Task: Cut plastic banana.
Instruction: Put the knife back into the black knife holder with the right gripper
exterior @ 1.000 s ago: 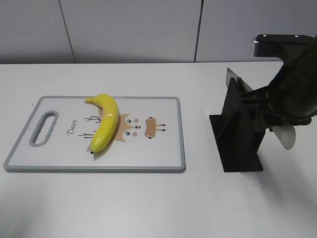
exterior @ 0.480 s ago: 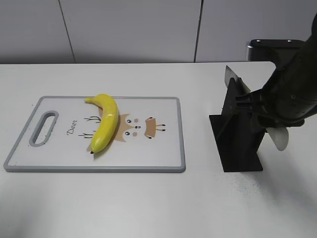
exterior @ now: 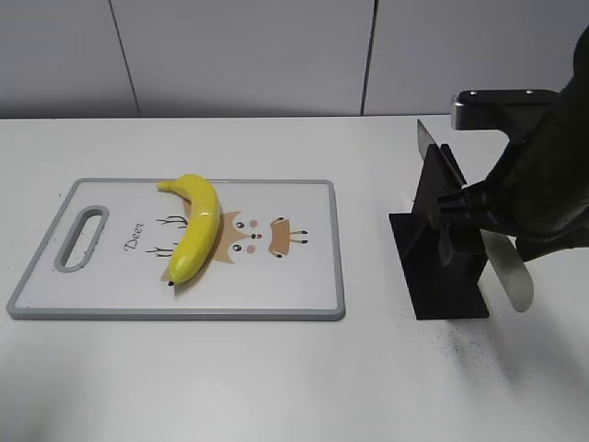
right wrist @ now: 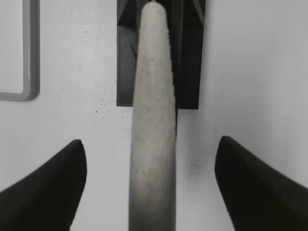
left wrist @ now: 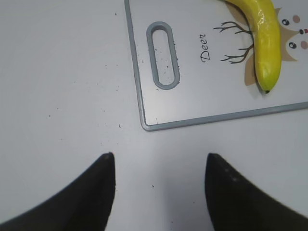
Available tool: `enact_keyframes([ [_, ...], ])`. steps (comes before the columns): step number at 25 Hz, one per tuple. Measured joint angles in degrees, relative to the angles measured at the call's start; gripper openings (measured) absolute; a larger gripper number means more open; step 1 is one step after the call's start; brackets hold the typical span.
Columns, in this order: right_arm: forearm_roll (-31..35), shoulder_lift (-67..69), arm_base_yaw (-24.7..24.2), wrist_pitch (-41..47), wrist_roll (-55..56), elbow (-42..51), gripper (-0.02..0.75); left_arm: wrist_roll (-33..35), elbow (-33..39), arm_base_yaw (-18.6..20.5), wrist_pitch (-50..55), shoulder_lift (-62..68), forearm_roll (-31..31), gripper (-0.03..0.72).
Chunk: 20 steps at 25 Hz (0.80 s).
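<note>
I'm seeing the plastic banana (exterior: 194, 227) lying on the cutting board (exterior: 304, 296), curved across its deer print, well apart from both arms. My left gripper (left wrist: 159, 190) is hovering over bare table (left wrist: 57, 86) just off the board's handle corner, jaws spread and holding nothing. My right gripper (right wrist: 150, 185) is sitting with its jaws wide apart on either side of the knife handle (right wrist: 152, 144), not touching it; the knife is resting in the black stand (exterior: 442, 262).
</note>
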Motion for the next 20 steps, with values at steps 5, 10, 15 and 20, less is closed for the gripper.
enact_keyframes([
  [5,0.05,-2.49,0.0,0.05,-0.21,0.0,0.653,0.0,0.0,0.0,0.0,0.0,-0.04,0.573],
  [10,0.09,-8.62,0.0,0.24,-2.0,-0.25,0.641,0.0,0.0,0.0,0.0,0.0,-0.04,0.573],
  [15,0.09,-17.1,0.0,0.98,-8.2,-0.24,0.614,0.0,0.0,0.0,0.06,0.0,-0.04,0.573],
  [20,1.41,-25.92,0.0,1.74,-17.11,0.38,0.592,0.0,0.0,0.0,0.74,-0.22,-0.04,0.573],
])
